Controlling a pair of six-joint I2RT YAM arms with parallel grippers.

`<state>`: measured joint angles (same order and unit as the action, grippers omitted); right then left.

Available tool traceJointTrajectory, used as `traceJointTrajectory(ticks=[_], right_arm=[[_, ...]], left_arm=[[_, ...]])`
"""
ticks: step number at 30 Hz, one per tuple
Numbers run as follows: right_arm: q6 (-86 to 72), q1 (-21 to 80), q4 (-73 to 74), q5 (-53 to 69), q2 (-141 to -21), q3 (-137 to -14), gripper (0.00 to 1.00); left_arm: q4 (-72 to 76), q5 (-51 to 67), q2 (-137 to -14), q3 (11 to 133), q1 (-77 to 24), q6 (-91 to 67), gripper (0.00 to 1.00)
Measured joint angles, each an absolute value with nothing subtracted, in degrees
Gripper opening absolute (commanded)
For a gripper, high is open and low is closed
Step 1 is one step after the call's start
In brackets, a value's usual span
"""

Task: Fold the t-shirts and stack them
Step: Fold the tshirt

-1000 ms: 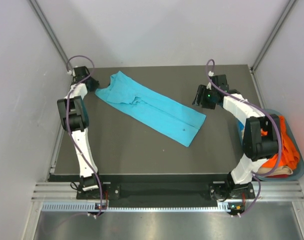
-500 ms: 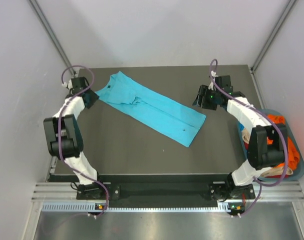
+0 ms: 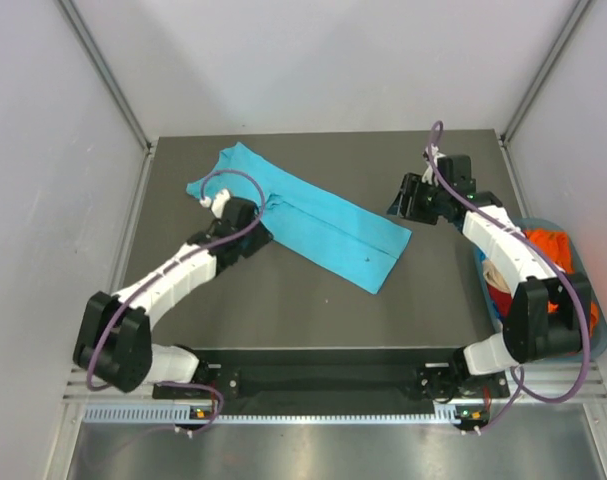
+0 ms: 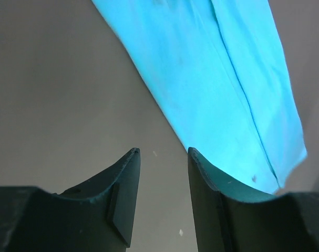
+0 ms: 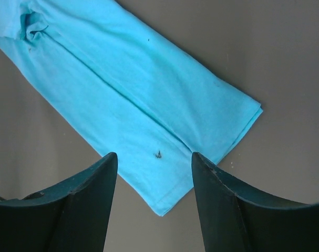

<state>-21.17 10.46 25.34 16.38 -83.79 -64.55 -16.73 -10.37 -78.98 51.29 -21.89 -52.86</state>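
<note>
1. The turquoise t-shirt (image 3: pixel 323 225), folded into 1 long strip, lies diagonally from the far-left corner toward the tabletop's middle.
2. The left gripper (image 4: pixel 163 152) hangs by the strip's near edge at the collar end, fingers spread, empty.
3. The right gripper (image 5: pixel 154 155), fingers apart, seems to hover over the hem end.
4. Off the right edge, a basket (image 3: pixel 601 335) holds an orange t-shirt (image 3: pixel 551 243).

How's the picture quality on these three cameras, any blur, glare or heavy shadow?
Top external: evenly lit and mostly sharp, but the moving left arm is blurred, with no glare and barely any shadow. Left wrist: the turquoise t-shirt looks soft and smooth, and the left gripper is dark in the foreground. Right wrist: crisp, the t-shirt's seams and wrinkles show clearly, and the right gripper is dark too.
</note>
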Motion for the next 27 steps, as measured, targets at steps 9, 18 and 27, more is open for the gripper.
traceJointTrajectory(ticks=[9, 18, 27], right_arm=[[-23.68, 10.44, 29.08, 11.6, -80.62, -64.18, 0.59], [-26.63, 9.43, 35.16, 5.13, -77.06, -64.77, 0.58], [-27.24, 8.4, 39.09, 1.91, -75.09, -66.5, 0.59]], left_arm=[[-16.21, -23.75, -74.78, 45.45, -50.06, -75.22, 0.41], [-16.6, -29.63, -95.44, 59.96, -60.73, -86.52, 0.38], [-14.44, -29.21, -103.68, 63.42, -62.04, -92.01, 0.33]])
